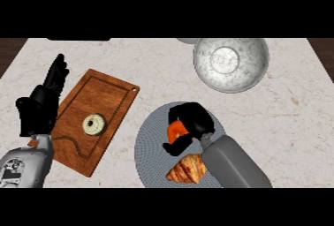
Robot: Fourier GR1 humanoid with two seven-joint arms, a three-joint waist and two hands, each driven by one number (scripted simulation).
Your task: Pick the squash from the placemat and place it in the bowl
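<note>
Squash (175, 130) — on placemat (149, 141) — enclosed by right hand (192, 121) fingers (177, 146).

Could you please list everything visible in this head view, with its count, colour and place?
counter: one, pale marbled, filling the view
bowl: one, speckled grey-white, far right of the counter
placemat: one, grey, round, near centre
squash: one, orange, on the placemat, mostly hidden by the right hand
croissant: one, golden brown, on the near part of the placemat
cutting board: one, brown wood, left of the placemat
round item: one, cream, ring-shaped, on the cutting board; what it is I cannot tell
left hand: one, black, open, fingers up, resting at the left edge
right hand: one, black, curled round the squash
</note>
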